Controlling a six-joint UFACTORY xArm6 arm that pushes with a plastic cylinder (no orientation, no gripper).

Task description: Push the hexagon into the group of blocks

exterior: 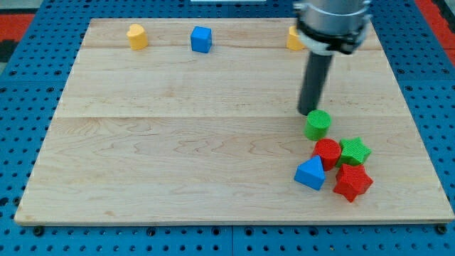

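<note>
So my tip sat touching the stubby, ridged-plastic green cylinder, no jaws anywhere, just above the red/green/blue cluster.

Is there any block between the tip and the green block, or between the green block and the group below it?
No. My tip is right at the upper left edge of the green block, nothing between. Below it, only a narrow strip of bare board separates it from the red block at the group's top.
</note>
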